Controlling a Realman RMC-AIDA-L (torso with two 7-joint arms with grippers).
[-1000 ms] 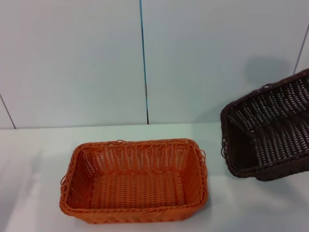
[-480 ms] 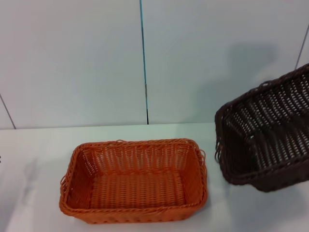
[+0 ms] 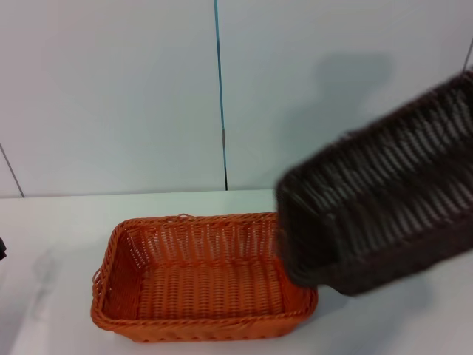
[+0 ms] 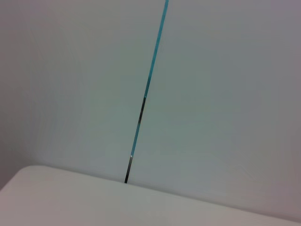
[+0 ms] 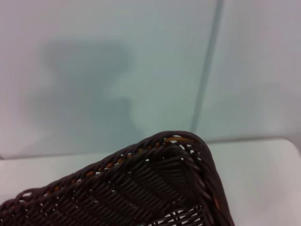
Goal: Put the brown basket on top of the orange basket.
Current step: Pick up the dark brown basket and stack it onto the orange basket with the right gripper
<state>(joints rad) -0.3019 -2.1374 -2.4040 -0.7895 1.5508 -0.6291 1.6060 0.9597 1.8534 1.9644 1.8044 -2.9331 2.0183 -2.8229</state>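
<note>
The orange basket (image 3: 203, 277) sits flat on the white worktop (image 3: 59, 222), near the front. The brown basket (image 3: 377, 196) is up in the air on the robot's right side. It is tilted, and its low corner hangs over the right end of the orange one. No tool shows, so I cannot tell if the left one is spread or pinching, but the right one is pinching the brown basket. Behind is a pale wall (image 3: 111, 89) with a thin blue line (image 3: 219, 74).
</note>
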